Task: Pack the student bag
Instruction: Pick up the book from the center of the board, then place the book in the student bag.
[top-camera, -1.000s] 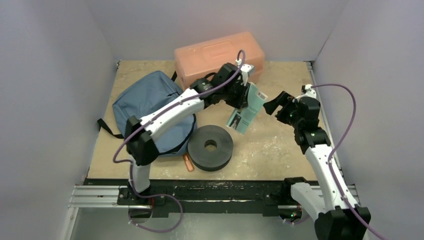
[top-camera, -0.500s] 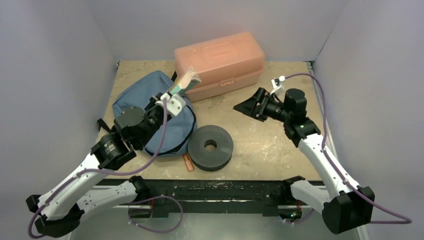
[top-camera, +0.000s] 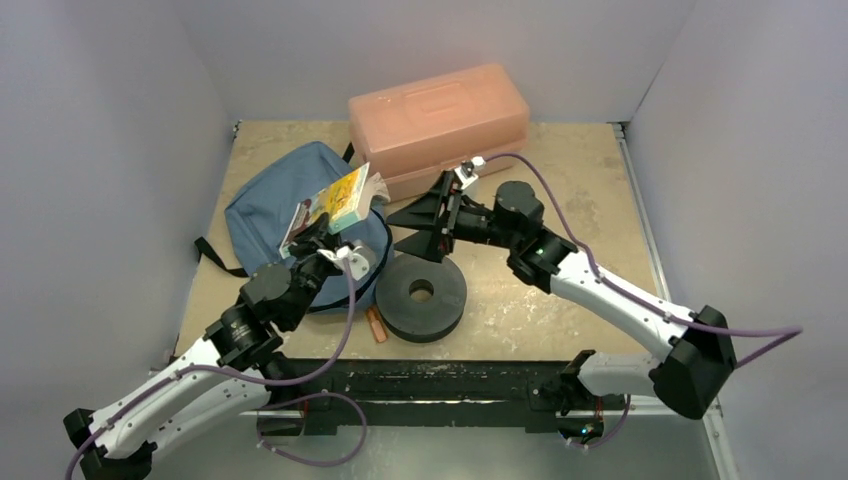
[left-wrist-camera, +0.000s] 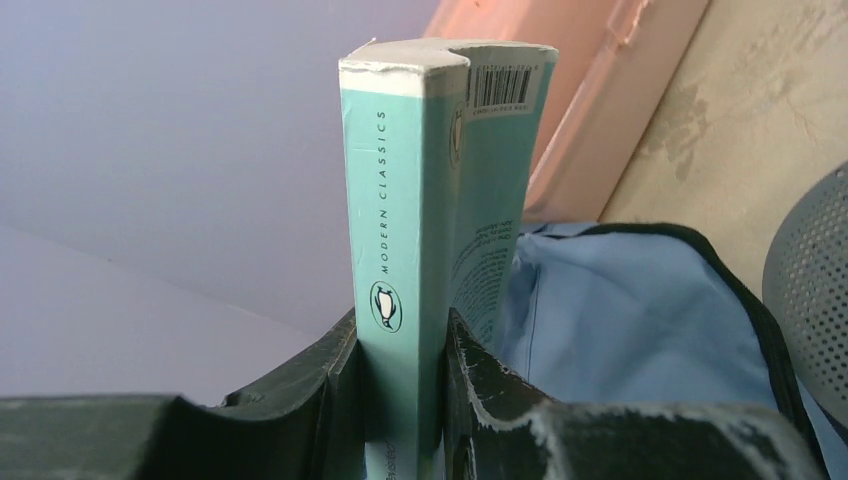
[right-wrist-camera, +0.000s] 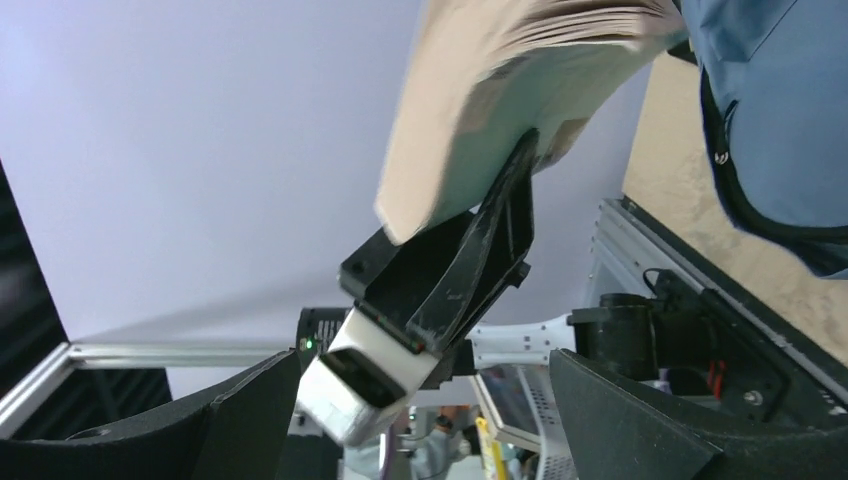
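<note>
The slate-blue student bag (top-camera: 268, 198) lies at the left of the table with its zipped mouth facing right. My left gripper (top-camera: 322, 230) is shut on a teal paperback book (top-camera: 338, 198) and holds it tilted above the bag's mouth. In the left wrist view the jaws (left-wrist-camera: 400, 400) clamp the book's spine (left-wrist-camera: 400, 230), with the bag (left-wrist-camera: 640, 330) just behind it. My right gripper (top-camera: 418, 216) is open and empty, pointing left a little right of the book. In the right wrist view its jaws (right-wrist-camera: 420, 420) face the book's page edge (right-wrist-camera: 500, 90) and the bag (right-wrist-camera: 790, 110).
A rigid salmon-pink plastic box (top-camera: 438, 122) stands at the back centre, just behind the right gripper. A black ring-shaped weight (top-camera: 421, 291) lies in front of the bag's mouth. A small orange item (top-camera: 376, 325) lies by the front edge.
My left arm has swung from the middle of the table back to the left with the book, now over the bag. My right arm has reached left to the bag's mouth.
</note>
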